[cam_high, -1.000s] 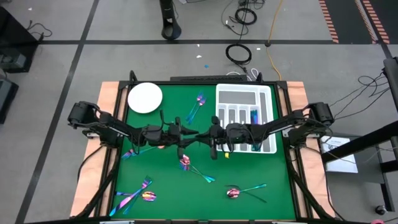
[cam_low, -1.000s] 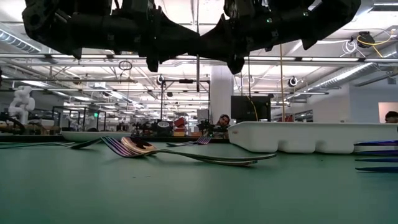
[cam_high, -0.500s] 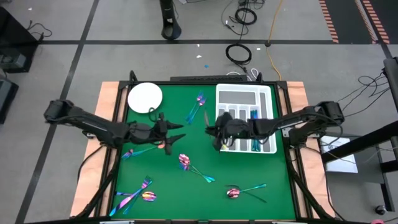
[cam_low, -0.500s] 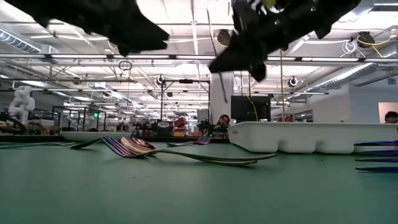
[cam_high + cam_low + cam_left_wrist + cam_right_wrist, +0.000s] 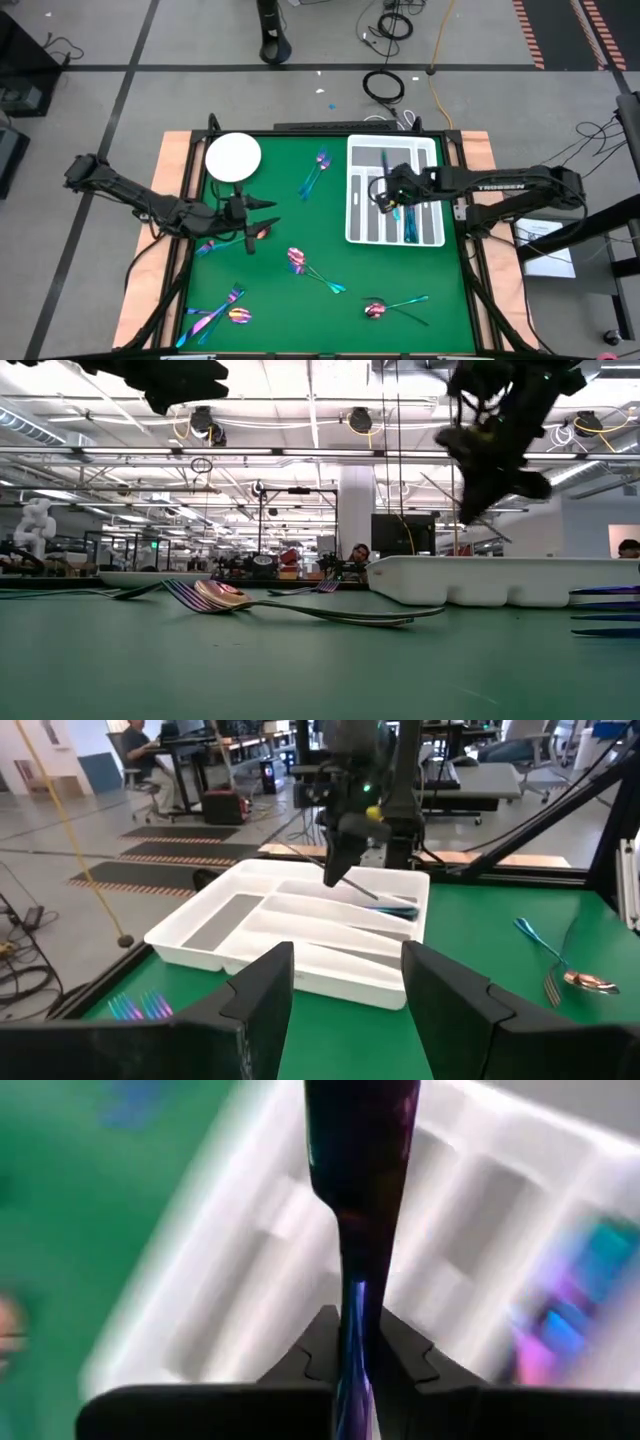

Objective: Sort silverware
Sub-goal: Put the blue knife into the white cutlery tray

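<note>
My right gripper hovers over the white compartmented tray, shut on one slim purple-blue piece of silverware; I cannot tell which kind. More silverware lies in the tray. Other pieces are scattered on the green mat: a pair at the far middle, spoons, and forks at the near left. My left gripper stands open above the mat's left part, with nothing between its fingers. My right gripper pinches the slim stem of the piece between its two fingertips. The fingers slant down from the table's right side, and the piece runs on out past them. It is lifted clear above the tray, tilted.
A round white plate sits at the mat's far left corner. A pink spoon and a teal piece lie just below my left gripper. The tray's left compartments are bare.
The two grippers met over the mat's middle and have parted. My left gripper drew back toward the table's left edge and rose. My right gripper carried the slim piece toward the right edge, over the tray, and tipped to point downward.
</note>
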`<state>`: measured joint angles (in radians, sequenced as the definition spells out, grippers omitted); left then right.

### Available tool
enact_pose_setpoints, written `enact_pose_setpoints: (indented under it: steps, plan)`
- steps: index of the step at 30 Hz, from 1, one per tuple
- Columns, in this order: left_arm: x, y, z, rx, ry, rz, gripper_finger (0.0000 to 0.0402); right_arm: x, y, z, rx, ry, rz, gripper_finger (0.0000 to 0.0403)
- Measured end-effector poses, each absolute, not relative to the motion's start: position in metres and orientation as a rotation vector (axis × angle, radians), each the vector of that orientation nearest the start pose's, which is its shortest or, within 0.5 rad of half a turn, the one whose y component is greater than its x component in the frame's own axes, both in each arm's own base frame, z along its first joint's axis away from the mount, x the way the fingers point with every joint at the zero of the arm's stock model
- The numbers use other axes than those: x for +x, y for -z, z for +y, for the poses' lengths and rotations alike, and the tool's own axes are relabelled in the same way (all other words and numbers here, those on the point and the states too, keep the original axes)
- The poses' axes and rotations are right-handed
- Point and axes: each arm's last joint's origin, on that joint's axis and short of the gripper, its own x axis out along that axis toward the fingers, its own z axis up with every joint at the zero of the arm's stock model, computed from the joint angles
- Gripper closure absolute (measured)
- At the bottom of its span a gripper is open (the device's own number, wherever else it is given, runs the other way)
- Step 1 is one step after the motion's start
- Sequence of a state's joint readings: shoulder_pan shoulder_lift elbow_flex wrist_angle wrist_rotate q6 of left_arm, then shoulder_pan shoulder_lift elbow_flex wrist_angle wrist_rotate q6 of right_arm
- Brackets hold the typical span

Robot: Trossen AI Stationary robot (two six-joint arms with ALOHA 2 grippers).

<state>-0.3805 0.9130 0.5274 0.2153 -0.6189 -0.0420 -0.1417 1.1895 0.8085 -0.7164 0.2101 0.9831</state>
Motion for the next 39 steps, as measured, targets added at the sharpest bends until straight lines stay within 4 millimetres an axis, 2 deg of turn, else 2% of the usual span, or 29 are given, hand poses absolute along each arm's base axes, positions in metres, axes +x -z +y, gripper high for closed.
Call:
enact_pose_setpoints:
  steps: [2, 5, 13, 33, 39]
  plan:
    - [0.189, -0.261, -0.059, 0.038, -0.236, 0.14, 0.0212, 0.204, -0.223, -0.038, 0.873, 0.901, 0.918, 0.039]
    - [0.189, -0.261, -0.06, 0.039, -0.229, 0.139, 0.0212, 0.198, -0.22, -0.039, 0.934, 0.917, 0.996, 0.0389]
    - [0.189, -0.262, -0.061, 0.04, -0.226, 0.136, 0.0212, 0.185, -0.216, -0.042, 1.073, 1.02, 1.104, 0.0388]
    - [0.189, -0.262, -0.061, 0.059, -0.212, 0.132, 0.0212, 0.167, -0.165, -0.042, 1.239, 1.058, 1.14, 0.0386]
    - [0.189, -0.262, -0.061, 0.057, -0.212, 0.132, 0.0212, 0.166, -0.162, -0.043, 1.214, 1.087, 1.113, 0.0357]
